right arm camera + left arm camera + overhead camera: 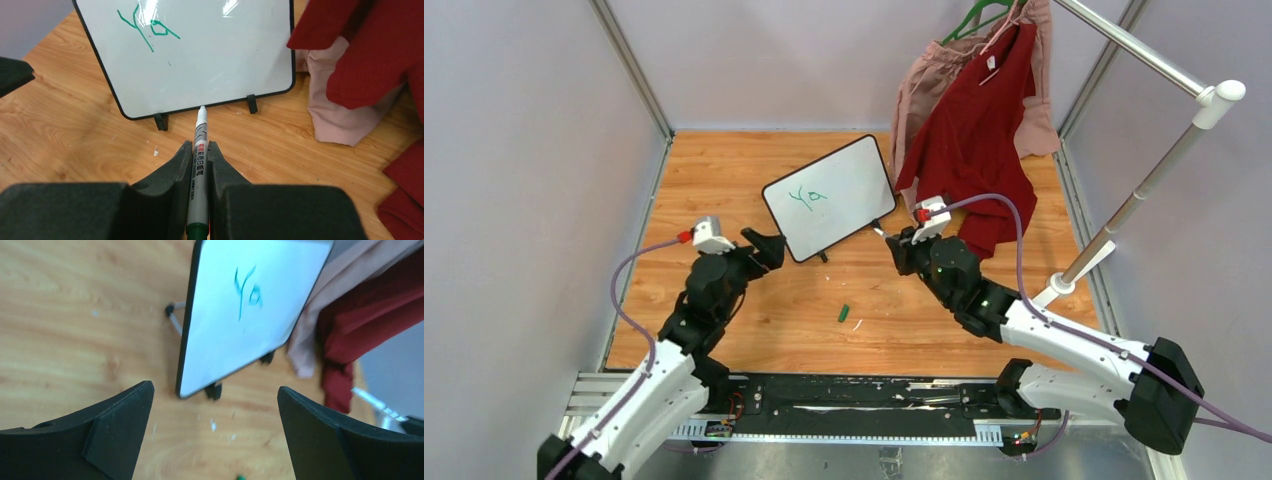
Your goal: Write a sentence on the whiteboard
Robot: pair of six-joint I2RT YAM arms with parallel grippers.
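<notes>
The whiteboard (842, 188) stands tilted on little black feet at the middle of the wooden table. Green lettering (806, 197) on it reads "Ya", the only part of the sentence that shows. My left gripper (769, 248) is open and empty, just off the board's near-left corner; in the left wrist view the whiteboard (260, 335) and the lettering (246, 290) lie ahead of the left gripper (215, 390). My right gripper (200, 146) is shut on a grey marker (201, 127). The marker tip points at the bottom edge of the whiteboard (210, 65), a little short of it.
A green marker cap (845, 313) lies on the table in front of the board. A red garment (974, 140) and a pink one (921, 90) hang from a metal rack (1144, 190) right behind the board's right side, touching the table.
</notes>
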